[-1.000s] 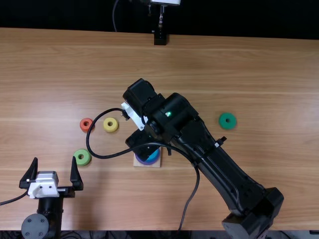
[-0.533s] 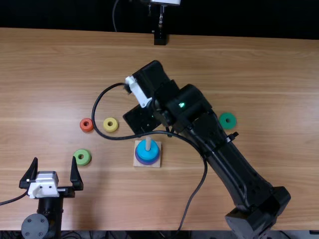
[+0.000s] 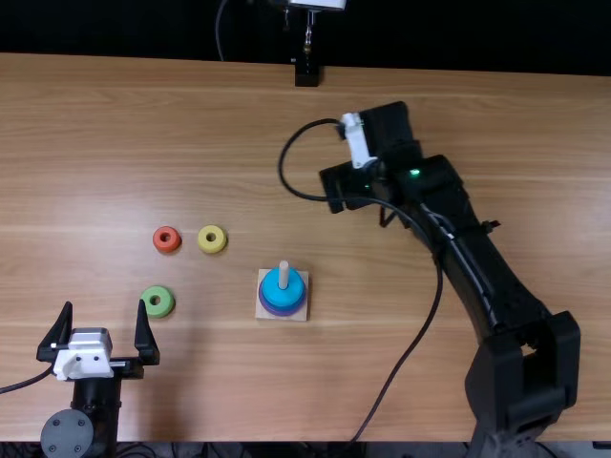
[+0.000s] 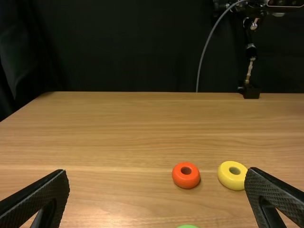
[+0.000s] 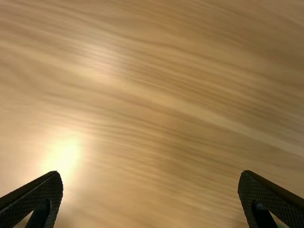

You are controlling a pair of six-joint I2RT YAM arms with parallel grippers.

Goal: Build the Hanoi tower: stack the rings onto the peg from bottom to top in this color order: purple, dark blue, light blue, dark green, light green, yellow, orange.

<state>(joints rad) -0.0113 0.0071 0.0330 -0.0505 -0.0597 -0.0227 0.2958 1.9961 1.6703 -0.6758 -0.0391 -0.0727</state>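
The base sits near the middle of the table. The peg stands upright on it, passing through three stacked rings: the lowest ring on the base, the other two on top of that. Three loose rings lie left of the base. The nearest ring lies well apart from it. Behind are the far left ring and, just to its right, the far right ring. The right gripper is above the table, behind and right of the base.
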